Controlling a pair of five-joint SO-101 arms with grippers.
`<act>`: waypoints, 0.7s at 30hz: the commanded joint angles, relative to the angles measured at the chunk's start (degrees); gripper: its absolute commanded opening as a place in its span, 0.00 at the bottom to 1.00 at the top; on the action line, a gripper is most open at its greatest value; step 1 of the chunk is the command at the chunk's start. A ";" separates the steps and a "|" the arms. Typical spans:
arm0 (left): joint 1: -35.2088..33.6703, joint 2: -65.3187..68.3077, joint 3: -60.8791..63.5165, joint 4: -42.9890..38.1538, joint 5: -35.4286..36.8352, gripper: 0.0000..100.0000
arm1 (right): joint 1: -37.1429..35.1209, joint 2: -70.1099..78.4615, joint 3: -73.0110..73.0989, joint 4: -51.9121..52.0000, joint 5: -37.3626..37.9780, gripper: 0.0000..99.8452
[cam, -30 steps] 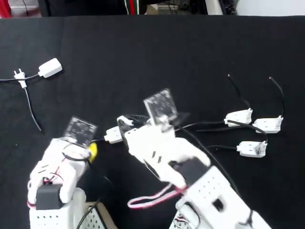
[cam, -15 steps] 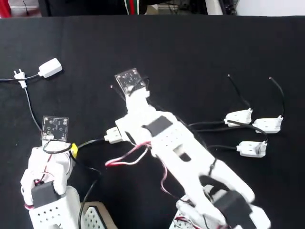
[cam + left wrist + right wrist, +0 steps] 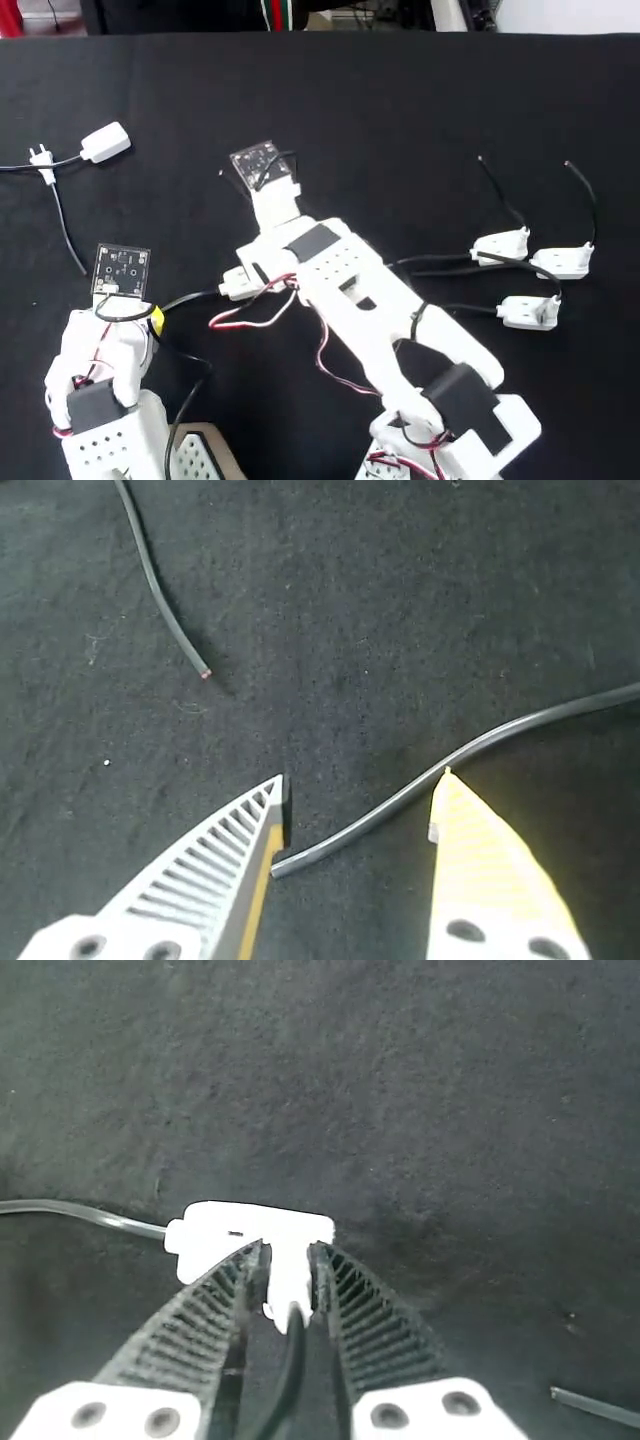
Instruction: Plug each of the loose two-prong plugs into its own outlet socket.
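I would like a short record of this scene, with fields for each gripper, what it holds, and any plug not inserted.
right gripper: shut on held plug
held plug: touching white socket; full seating cannot be judged
left gripper: open, straddling black cable
loose plug: far left of table, beside empty socket, apart from it
plugged sets: three at the table's right, looking joined

The left tool [image 3: 361, 777] — jaws apart — straddles a loose black cable [image 3: 500, 731].
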 commanded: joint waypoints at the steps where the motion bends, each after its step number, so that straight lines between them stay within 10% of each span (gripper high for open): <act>1: -0.22 -0.26 -0.13 -1.14 -0.62 0.24 | 1.67 -0.13 -2.59 -0.97 0.26 0.01; 21: -0.22 -0.26 -0.04 -1.14 -0.62 0.24 | -0.62 0.31 -0.92 -0.79 -7.38 0.01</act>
